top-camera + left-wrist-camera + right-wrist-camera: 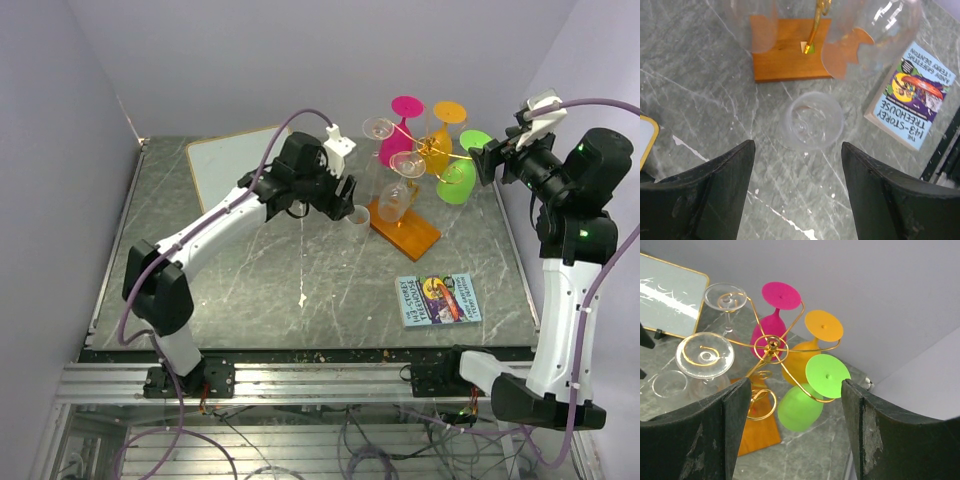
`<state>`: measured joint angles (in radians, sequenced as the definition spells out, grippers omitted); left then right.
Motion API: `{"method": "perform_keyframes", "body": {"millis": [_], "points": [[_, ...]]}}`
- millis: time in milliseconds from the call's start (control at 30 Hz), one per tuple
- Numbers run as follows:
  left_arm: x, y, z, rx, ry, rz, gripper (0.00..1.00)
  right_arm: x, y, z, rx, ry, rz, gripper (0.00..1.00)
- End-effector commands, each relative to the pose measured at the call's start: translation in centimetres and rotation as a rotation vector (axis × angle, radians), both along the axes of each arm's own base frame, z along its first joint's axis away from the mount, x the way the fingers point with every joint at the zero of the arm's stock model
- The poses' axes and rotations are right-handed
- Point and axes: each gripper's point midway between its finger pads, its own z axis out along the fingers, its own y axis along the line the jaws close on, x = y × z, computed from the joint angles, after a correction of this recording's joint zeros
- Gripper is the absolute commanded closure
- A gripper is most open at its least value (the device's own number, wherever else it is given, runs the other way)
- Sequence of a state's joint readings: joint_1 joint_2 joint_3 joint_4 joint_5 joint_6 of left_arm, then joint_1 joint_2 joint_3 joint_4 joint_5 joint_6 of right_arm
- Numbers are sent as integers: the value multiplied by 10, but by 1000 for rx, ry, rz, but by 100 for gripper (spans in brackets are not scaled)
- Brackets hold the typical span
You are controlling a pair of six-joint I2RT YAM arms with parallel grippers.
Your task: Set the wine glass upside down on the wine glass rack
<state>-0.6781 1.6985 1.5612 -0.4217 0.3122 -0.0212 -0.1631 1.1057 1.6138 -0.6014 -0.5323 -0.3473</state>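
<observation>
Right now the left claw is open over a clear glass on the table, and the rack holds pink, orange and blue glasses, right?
Not quite: the wine glass rack holds a green glass, not a blue one, as the right wrist view shows. The left claw is indeed open over the clear glass on the table.

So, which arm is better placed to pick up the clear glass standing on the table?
Left. The left gripper, open, hovers right above the clear glass, beside the rack's orange base; the right gripper faces the hanging green glass instead.
</observation>
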Motion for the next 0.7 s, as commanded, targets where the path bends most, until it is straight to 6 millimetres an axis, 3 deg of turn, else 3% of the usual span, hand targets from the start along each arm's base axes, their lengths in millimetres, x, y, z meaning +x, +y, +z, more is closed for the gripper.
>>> {"method": "perform_keyframes", "body": {"millis": [0, 333, 667], "points": [[21, -11, 11, -12, -35, 84, 21, -2, 4, 3, 33, -14, 40, 28], [27, -35, -18, 83, -54, 73, 33, -2, 1, -1, 50, -6, 48, 27], [32, -32, -50, 203, -65, 88, 53, 3, 0, -4, 54, 1, 52, 27]]}}
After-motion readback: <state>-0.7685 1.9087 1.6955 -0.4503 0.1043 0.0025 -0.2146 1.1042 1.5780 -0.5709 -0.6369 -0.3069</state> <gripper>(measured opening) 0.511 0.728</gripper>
